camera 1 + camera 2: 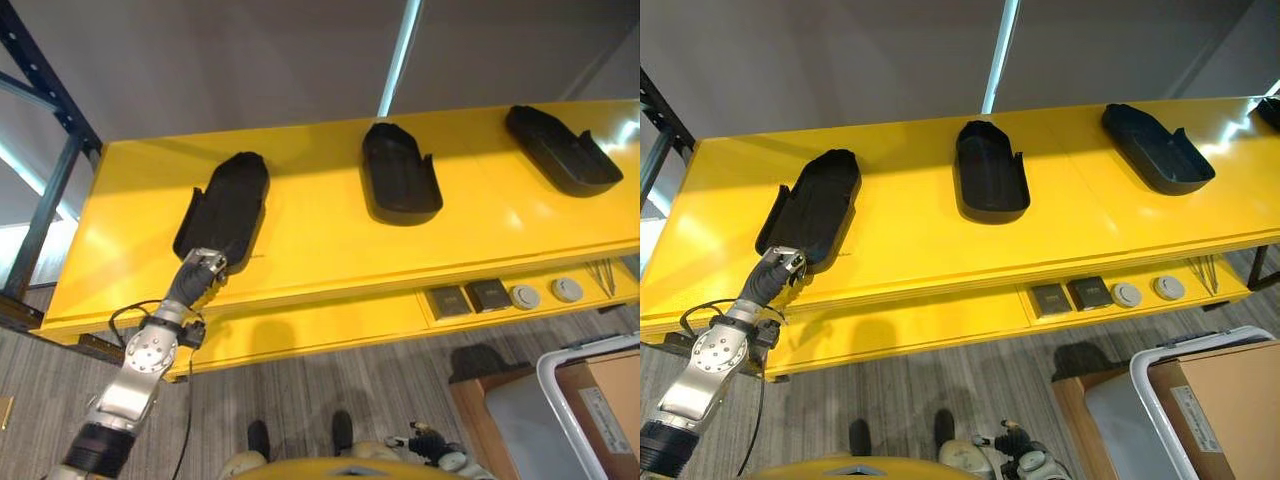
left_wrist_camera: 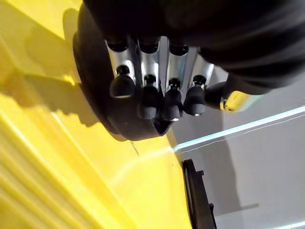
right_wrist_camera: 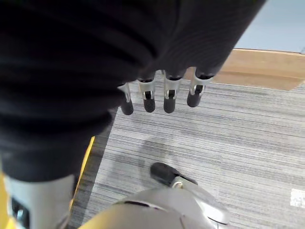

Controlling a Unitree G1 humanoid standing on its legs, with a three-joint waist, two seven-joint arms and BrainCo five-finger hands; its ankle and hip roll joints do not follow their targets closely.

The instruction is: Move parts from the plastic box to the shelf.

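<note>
On the yellow shelf, your left hand curls round the nearest black part (near the front edge); withdraw carelessly and you'll drag it off. Right hand hangs relaxed.

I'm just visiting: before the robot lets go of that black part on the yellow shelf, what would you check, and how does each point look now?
1. Leftmost black part lies on the yellow shelf: ok.
2. Left hand at its near end, fingers curled on it: ok.
3. Apart from the middle part: ok.
4. Well back from the shelf's front edge: cannot tell.
5. Right hand hangs over the floor, holding nothing: ok.
</note>
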